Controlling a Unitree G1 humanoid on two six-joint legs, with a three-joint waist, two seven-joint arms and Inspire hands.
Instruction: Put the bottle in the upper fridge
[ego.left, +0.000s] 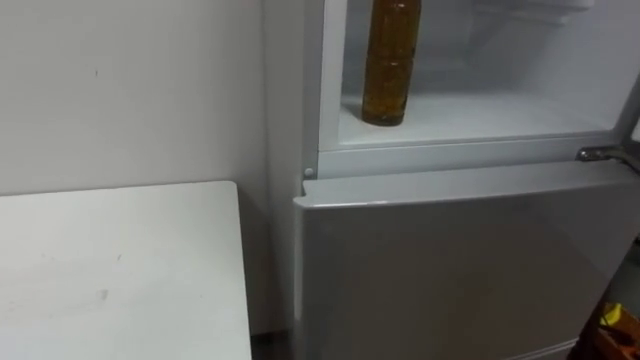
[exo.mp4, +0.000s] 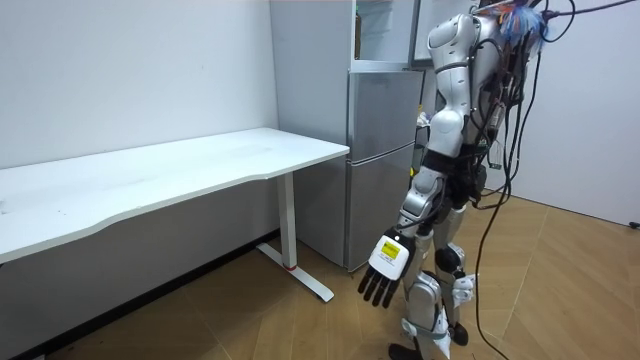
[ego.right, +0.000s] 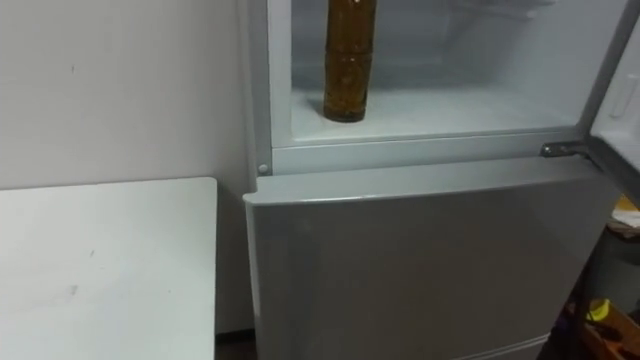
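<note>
- Left eye view: the bottle (ego.left: 390, 65) stands upright on the floor of the upper fridge compartment (ego.left: 490, 118), near its left wall, with nothing gripping it. Below is the shut lower door (ego.left: 460, 270), and the white bench (ego.left: 120, 270) sits off to the side.
- Room view: the robot stands facing the fridge (exo.mp4: 380, 160). Its left hand (exo.mp4: 385, 268) hangs by the thigh with the fingers straight and slack, holding nothing. The upper compartment is high above this hand and ahead of it, and the bench top lies off to the hand's left at a level above it.
- Right eye view: the bottle again rests upright on the compartment floor, set back from the front lip. The upper door (ego.right: 622, 100) stands swung open at the right edge, beside its hinge (ego.right: 560, 150).
- Judgement: the placing looks done and the hand has let go. What seems left is closing up, so a hand must rise well above where it hangs, reach the open door and swing it shut without jolting the bottle.
</note>
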